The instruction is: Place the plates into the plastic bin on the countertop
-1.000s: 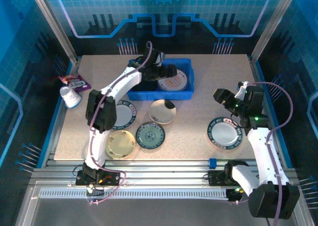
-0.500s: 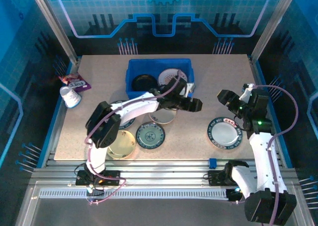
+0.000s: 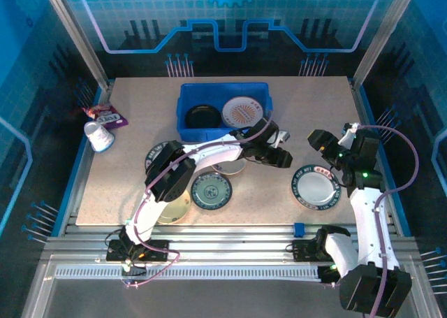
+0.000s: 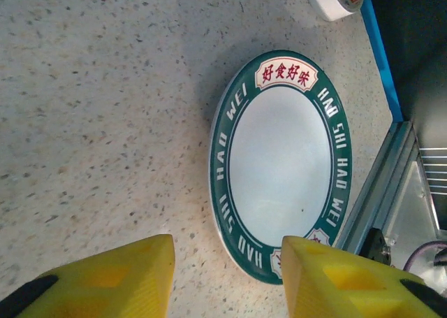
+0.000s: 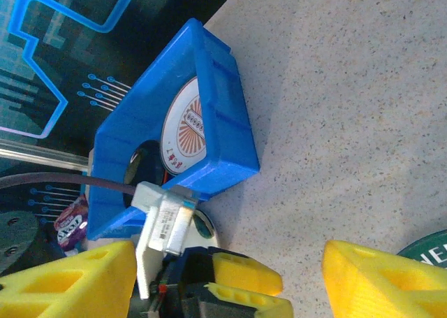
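Note:
The blue plastic bin (image 3: 188, 133) stands at the back of the countertop (image 3: 307, 101) and holds a black plate (image 3: 202, 115) and a white plate with an orange pattern (image 3: 244, 112). A green-rimmed white plate (image 3: 316, 186) lies at the right, large in the left wrist view (image 4: 279, 164). My left gripper (image 3: 285, 157) reaches right, just left of that plate, open and empty (image 4: 227, 276). My right gripper (image 3: 318, 140) hovers beyond the plate, open and empty (image 5: 230, 251). A teal plate (image 3: 211, 191) and a gold plate (image 3: 174, 205) lie in front; a cream plate (image 3: 230, 168) is partly under the left arm.
A white cup (image 3: 99, 136) and a snack packet (image 3: 105, 114) sit at the left edge. Another dark-rimmed plate (image 3: 155, 157) is half hidden by the left arm. The blue edge and metal rail (image 4: 391, 185) run close beside the green-rimmed plate. The two grippers are close together.
The left arm swung from over the bin to the right, out beside the green-rimmed plate, and its jaws narrowed. The right arm shifted only slightly.

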Robot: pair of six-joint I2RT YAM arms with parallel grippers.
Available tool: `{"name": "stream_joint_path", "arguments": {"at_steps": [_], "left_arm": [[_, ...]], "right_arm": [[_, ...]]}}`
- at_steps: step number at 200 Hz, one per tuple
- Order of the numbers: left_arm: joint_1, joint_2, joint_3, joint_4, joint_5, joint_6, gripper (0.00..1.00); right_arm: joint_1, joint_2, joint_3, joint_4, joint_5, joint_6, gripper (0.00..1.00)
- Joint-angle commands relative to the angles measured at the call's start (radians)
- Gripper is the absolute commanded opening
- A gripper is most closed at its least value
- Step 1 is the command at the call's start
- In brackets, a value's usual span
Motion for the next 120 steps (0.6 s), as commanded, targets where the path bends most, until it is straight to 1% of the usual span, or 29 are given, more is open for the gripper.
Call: {"name": "stream_joint_path", "arguments": {"at_steps": [1, 55, 120], "left_arm": [[-0.007, 0.067, 0.070, -0.063, 0.055, 0.020, 0.41], [-0.010, 0.142, 0.146, -0.102, 0.103, 0.031, 0.40], [-0.023, 0.201, 0.189, -0.103, 0.146, 0.016, 0.40]], "right_arm": [[-0.018, 0.000, -0.023, 0.037, -0.038, 0.022, 0.71], [-0.027, 0.008, -0.035, 0.052, -0.058, 0.031, 0.70], [-0.042, 0.019, -0.054, 0.064, -0.081, 0.024, 0.70]]}}
